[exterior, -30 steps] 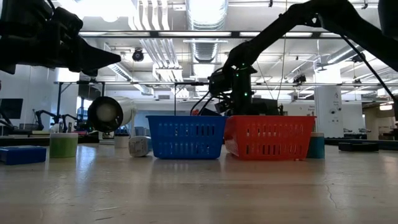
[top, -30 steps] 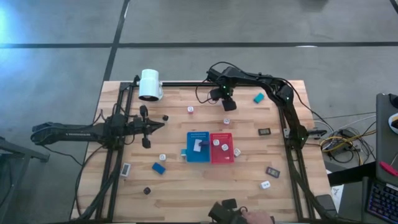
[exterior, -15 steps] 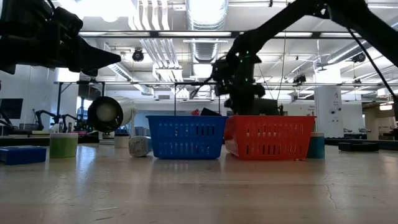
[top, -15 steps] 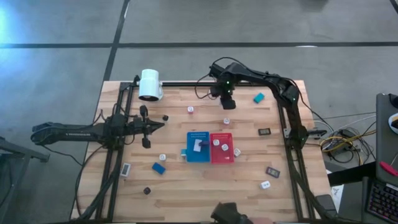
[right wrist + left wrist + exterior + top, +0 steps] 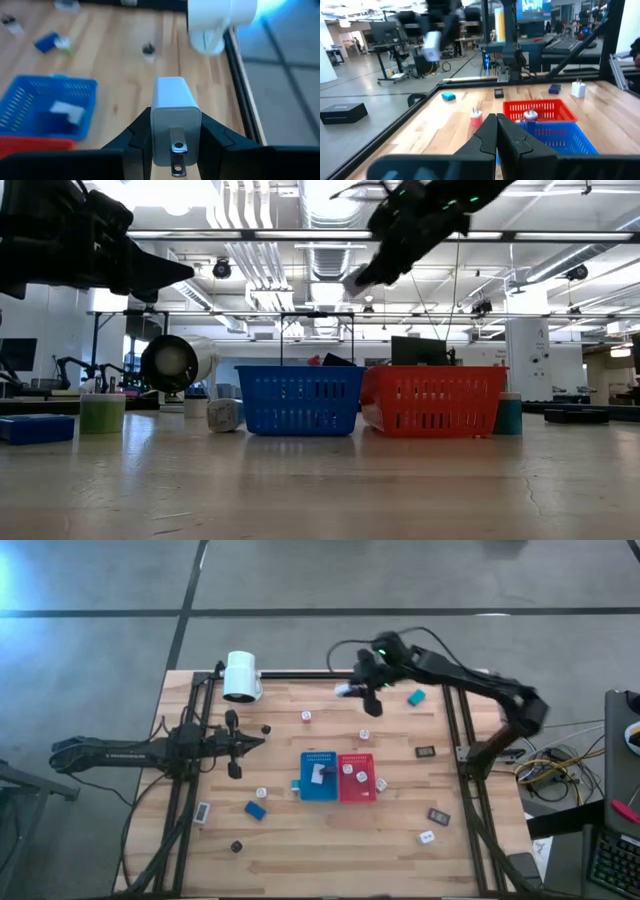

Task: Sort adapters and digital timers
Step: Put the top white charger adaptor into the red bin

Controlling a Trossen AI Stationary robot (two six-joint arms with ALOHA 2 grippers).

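No writing, label, brand, number or sign can be read anywhere in these views; the pale screen faces of the small gadgets on the desk and the lit monitor in the room behind show only blurred shapes.

Right gripper point(image 5: 358, 690) raised high over the far edge, fingers clamped, left gripper point(image 5: 262, 741) hovering shut, arm outstretched
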